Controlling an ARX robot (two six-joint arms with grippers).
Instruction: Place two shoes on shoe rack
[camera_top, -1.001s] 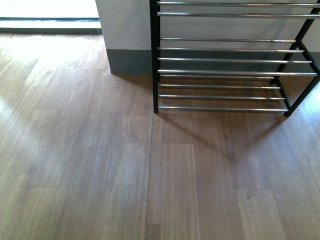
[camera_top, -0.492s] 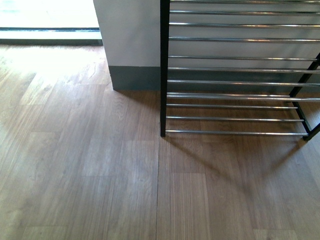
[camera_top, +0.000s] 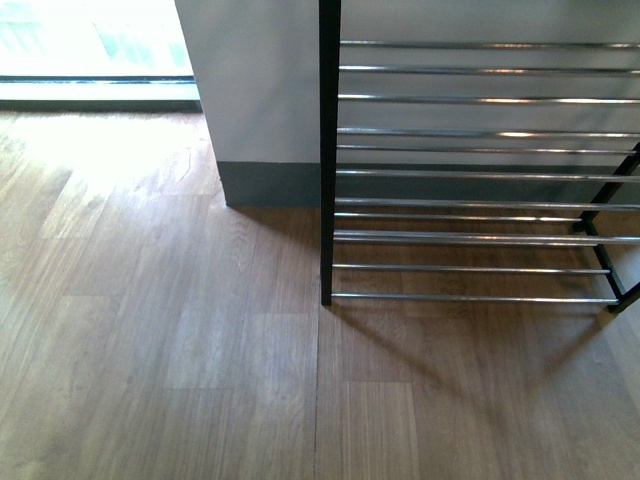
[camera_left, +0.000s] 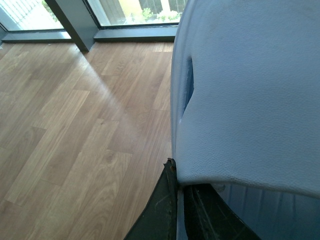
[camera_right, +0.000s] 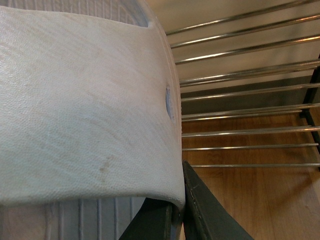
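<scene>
Carrying one shoe each, the left hand (camera_left: 176, 210) is clamped on a shoe (camera_left: 250, 90) and the right hand (camera_right: 180, 210) on the other shoe (camera_right: 85, 110), near the shoe rack (camera_top: 470, 170). Light, stiff white soles; the rim grip looks sound.

- Front view: no part of the robot's body shows.
- Left wrist view: both dark, near-black fingers (camera_left: 162, 210) of the left gripper show, each a flat wedge-shaped blade with a scuffed matte face and a thin pale edge.
- Right wrist view: the right gripper's finger (camera_right: 200, 210) appears as a dark grey-green tapered blade with a smooth, hard-edged surface.
</scene>
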